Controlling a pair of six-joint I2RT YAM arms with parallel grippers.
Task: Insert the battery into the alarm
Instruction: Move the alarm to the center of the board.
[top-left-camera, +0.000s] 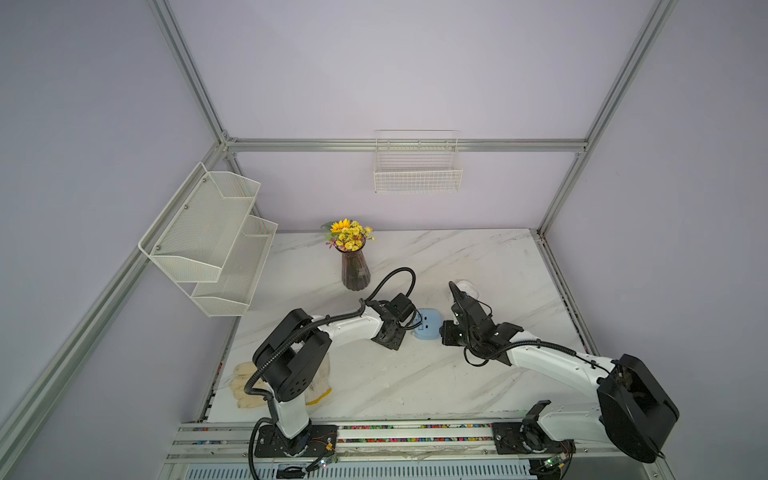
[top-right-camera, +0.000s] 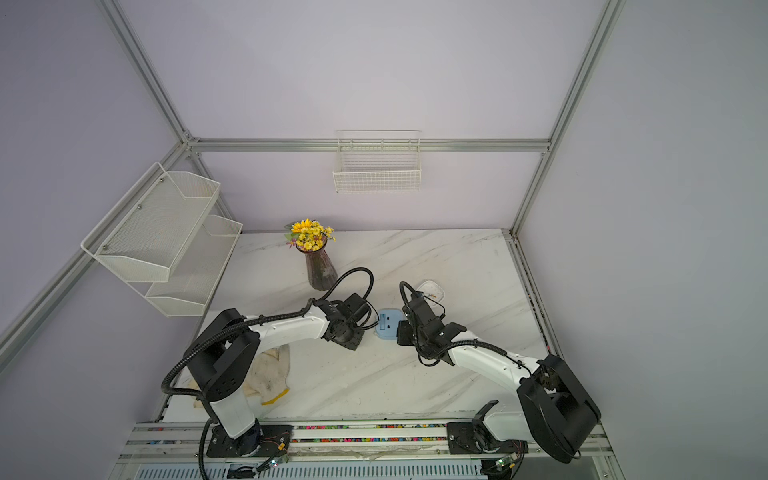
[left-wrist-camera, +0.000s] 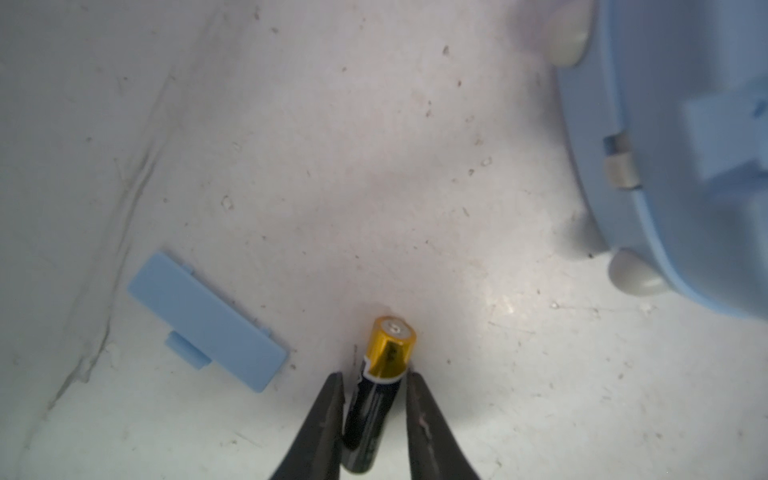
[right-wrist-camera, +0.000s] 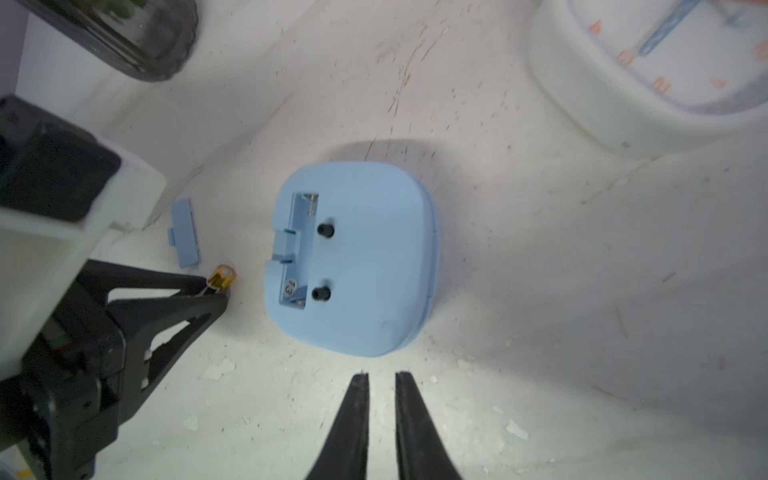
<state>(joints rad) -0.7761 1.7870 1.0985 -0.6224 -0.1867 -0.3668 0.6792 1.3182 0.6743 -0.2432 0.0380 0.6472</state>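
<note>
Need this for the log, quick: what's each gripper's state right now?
Left gripper: partly open, closing around the battery.
Right gripper: slightly open, holding nothing.

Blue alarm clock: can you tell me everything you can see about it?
The blue alarm clock looks like smooth light-blue plastic, squarish with rounded corners. It lies face down on the marble table, back up. Its battery slot is open and empty, with a metal spring at one end and two black knobs beside it. Pale rounded nubs stick out at its edge. Only the table touches it.
</note>
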